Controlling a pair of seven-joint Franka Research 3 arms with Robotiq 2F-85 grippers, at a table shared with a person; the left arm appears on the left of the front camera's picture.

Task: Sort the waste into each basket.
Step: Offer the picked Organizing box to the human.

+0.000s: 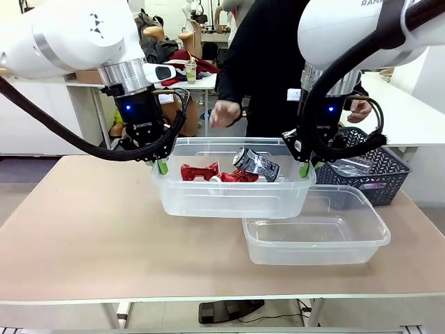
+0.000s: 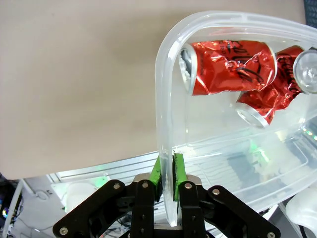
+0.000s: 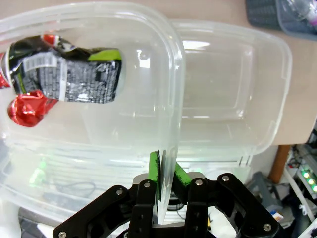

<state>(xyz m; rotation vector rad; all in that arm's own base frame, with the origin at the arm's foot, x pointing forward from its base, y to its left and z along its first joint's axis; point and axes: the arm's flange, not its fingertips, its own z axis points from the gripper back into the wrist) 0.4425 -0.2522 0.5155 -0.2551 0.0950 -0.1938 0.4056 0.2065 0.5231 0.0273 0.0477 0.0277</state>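
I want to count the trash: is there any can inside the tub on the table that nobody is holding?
No, the lower tub is empty; the crushed cans all lie in the lifted tub.

The tan table (image 1: pixel 90 229) carries an empty clear tub (image 1: pixel 316 235), resting flat just below and in front of the right gripper (image 1: pixel 304 169). A dark lattice basket (image 1: pixel 375 170) sits on the tabletop right behind that gripper. Bare tabletop spreads beneath and beyond the left gripper (image 1: pixel 162 165).
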